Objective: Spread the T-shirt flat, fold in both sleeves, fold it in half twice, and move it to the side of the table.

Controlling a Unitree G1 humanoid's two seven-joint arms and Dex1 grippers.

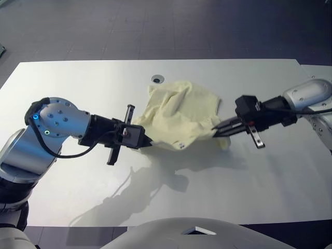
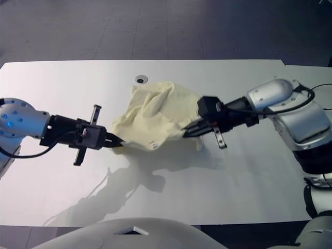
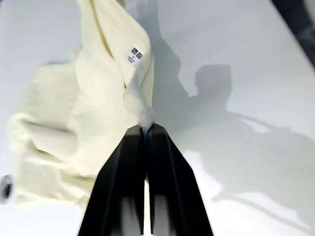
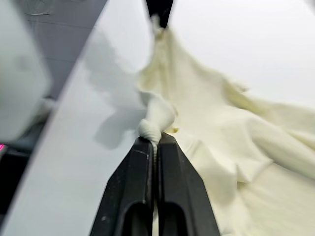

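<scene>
Head view: crumpled pale-yellow cloth T-shirt (image 1: 179, 111) at frame centre on flat white tabletop (image 1: 78, 88), near edge raised. L gripper (image 1: 149, 142) centre-left, clamped on shirt's left corner. R gripper (image 1: 217, 129) centre-right, clamped on right edge.
L wrist view: black fingers (image 3: 128, 187) pinched tight on fabric twist.
R wrist view: fingers (image 4: 133, 191) likewise shut on bunched fabric.

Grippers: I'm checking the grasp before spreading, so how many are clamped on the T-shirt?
2. The left gripper pinches the T-shirt at its left edge; the right gripper pinches its right edge.
</scene>
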